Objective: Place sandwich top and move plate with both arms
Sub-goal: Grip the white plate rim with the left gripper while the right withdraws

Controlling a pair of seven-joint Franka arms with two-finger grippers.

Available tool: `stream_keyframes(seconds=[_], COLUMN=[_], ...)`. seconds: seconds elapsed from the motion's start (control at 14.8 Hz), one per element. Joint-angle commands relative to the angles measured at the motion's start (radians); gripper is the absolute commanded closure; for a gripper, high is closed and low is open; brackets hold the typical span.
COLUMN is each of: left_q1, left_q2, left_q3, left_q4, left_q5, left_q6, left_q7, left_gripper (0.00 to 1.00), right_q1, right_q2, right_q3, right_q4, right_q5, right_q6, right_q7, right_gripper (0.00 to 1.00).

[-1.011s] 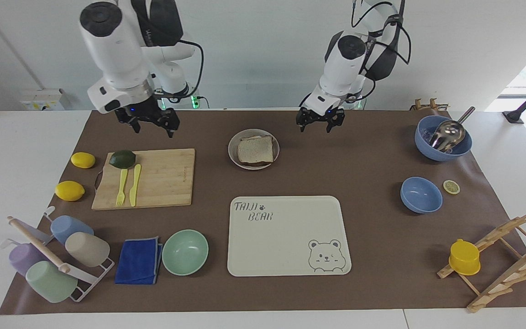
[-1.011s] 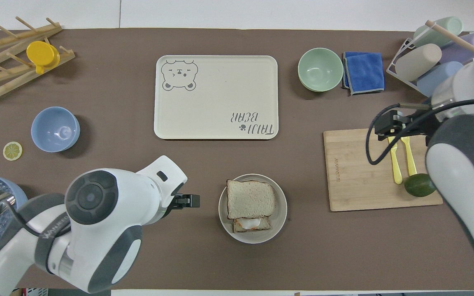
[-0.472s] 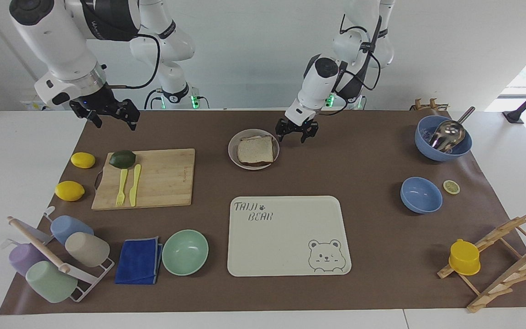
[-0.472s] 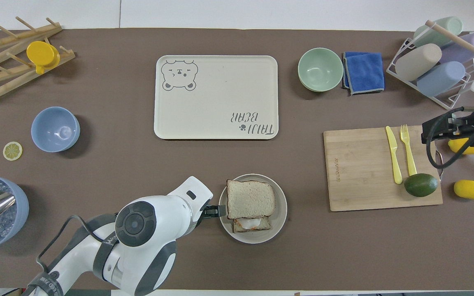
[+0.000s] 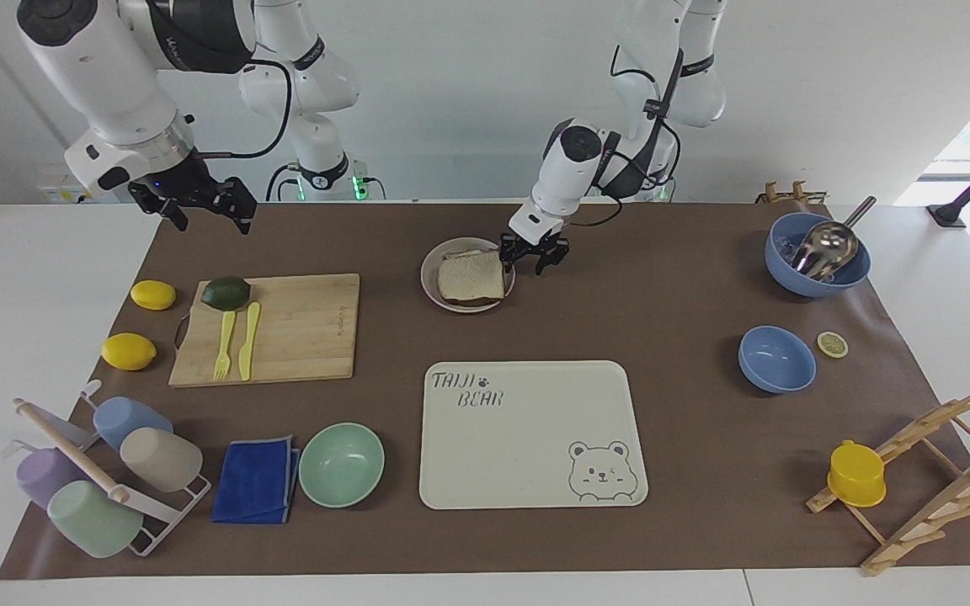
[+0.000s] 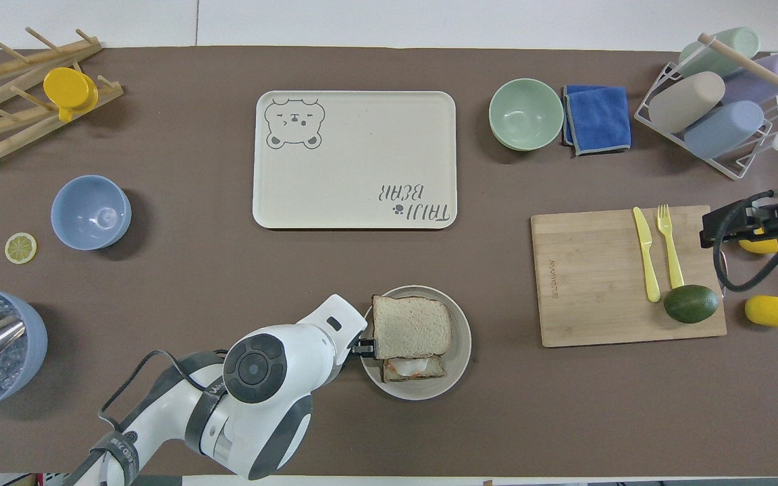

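Note:
The sandwich top [image 5: 470, 278] lies on the egg toast [image 6: 410, 368] on the small round plate [image 5: 428, 282], a little off-centre; the top [image 6: 410, 327] and the plate's rim [image 6: 462, 351] also show in the overhead view. My left gripper [image 5: 530, 257] is open and low at the plate's edge on the left arm's side, one fingertip at the rim; the overhead view shows it [image 6: 364, 347] beside the bread. My right gripper [image 5: 199, 212] is open and empty, raised over the table's edge near the cutting board; it also shows in the overhead view [image 6: 713, 229].
The bear tray [image 5: 533, 438] lies farther from the robots than the plate. A cutting board [image 5: 300, 328] carries an avocado, fork and knife, with two lemons [image 5: 128, 351] beside it. A mint bowl [image 5: 341, 464], blue cloth, cup rack, blue bowls [image 5: 776, 359] and a wooden rack stand around.
My left gripper has come down and across to the plate's rim. My right gripper left the cutting board for the table's end, then stayed almost still.

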Motion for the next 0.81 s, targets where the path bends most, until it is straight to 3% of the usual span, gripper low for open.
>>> stream_keyframes(seconds=[0.0,0.4,0.67,0.74], left_q1=[-0.031,-0.042,-0.064,-0.071], left_q2=[-0.002,0.002,0.020,0.025], left_q3=[0.014,0.014,0.014,0.014], left_q4=[-0.007,-0.006,-0.006,-0.007], left_q5=[-0.056,-0.058,-0.082,-0.090], left_q6=[0.025,0.044,0.077,0.094], left_q7=[-0.003,-0.003,-0.003,-0.003], left_gripper=[0.47,0.63,0.66,0.70], right_q1=[-0.002,-0.013,-0.004,0.000], right_q2=[-0.014,-0.019,-0.019,-0.019], right_q3=[-0.028,-0.028,-0.026,-0.026], right_q4=[-0.015,-0.021,-0.021,-0.019], right_q5=[0.035,0.033,0.033,0.033], right_q6=[0.037,0.038,0.030,0.030], right_q7=[-0.024,-0.014,-0.018,-0.018], right_gripper=[0.00,0.00,0.00,0.00])
